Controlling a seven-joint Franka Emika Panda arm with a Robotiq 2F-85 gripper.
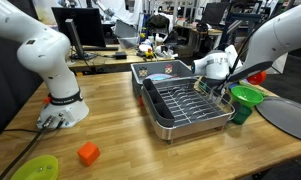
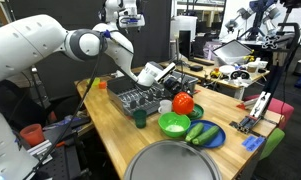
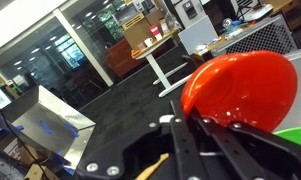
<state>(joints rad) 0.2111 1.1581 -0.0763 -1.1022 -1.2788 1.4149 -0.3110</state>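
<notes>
Claw: the claw [image 1: 224,90] hangs over the far end of the dish rack [image 1: 185,105], its jaws drawn together. They appear to pinch the rim of the red bowl.
Held bowl: held clear of the counter [image 1: 110,110], beside the rack. The wrist view shows its red rim between the jaws.
Grip, judged: a pinch on the rim leaves the rest of the bowl free, and that is likely why it sticks out ahead of the jaws.
Red bowl: the red bowl [image 3: 240,85] fills part of the wrist view, held in the claw. In an exterior view it [image 2: 182,103] is held beside the rack.
Green bowl: the green bowl [image 2: 173,124] stands near the red one, on the counter side away from the rack.
Blue plate: the blue plate [image 2: 202,133] carries green vegetables, kept apart from the rack.
Grey round dish: a large dish [image 2: 175,160] lies at the counter's near edge.
Orange block: the block [image 1: 87,153] rests alone near the arm's base, well apart from the claw.
</notes>
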